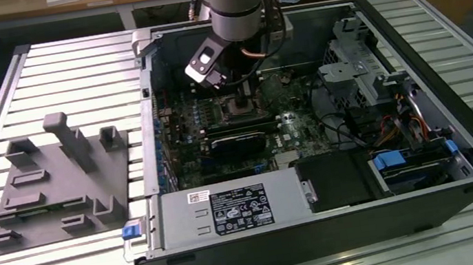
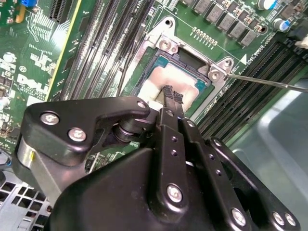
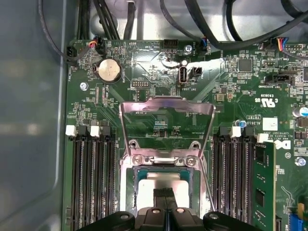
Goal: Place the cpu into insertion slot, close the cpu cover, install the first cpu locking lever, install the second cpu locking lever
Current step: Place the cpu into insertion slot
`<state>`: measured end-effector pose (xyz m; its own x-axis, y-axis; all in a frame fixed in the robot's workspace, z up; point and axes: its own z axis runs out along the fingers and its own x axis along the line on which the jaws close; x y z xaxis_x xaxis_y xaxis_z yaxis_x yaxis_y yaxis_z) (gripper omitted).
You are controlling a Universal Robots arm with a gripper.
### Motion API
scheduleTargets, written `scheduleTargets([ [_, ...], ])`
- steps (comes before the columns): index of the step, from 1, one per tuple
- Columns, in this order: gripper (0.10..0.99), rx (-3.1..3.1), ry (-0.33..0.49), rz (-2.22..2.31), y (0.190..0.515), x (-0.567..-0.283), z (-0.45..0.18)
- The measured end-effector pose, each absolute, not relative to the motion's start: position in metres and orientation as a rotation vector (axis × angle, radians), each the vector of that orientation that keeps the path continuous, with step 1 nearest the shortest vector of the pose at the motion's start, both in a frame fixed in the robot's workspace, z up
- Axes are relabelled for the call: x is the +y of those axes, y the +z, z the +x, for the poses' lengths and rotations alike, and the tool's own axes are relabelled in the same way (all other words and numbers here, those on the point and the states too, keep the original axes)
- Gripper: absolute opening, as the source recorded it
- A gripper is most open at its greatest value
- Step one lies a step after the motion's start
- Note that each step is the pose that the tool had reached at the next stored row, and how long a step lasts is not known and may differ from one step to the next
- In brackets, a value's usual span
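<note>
**While the cover stands open, the hand sits over the seated cpu**

Where the computer case [image 1: 326, 238] lies open on the desk [image 1: 68, 59], the arm reaches in toward 12 o'clock of the motherboard [image 1: 216, 118] in the exterior view. The hand [image 3: 165, 193], fingers pressed together and gripping nothing, is at the top of the cpu [image 3: 149, 185], which lies in the socket. The cpu cover [image 3: 144, 102] stands raised. My worry is that a chip sitting askew would bend pins once clamped.
</note>
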<state>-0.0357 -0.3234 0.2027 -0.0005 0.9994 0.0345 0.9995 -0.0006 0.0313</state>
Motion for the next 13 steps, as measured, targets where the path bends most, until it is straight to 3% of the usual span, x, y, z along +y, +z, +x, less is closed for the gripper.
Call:
scheduleTargets([
  [13, 0.106, -2.219, -0.072, -2.219, 0.199, -0.3235, -0.0357],
])
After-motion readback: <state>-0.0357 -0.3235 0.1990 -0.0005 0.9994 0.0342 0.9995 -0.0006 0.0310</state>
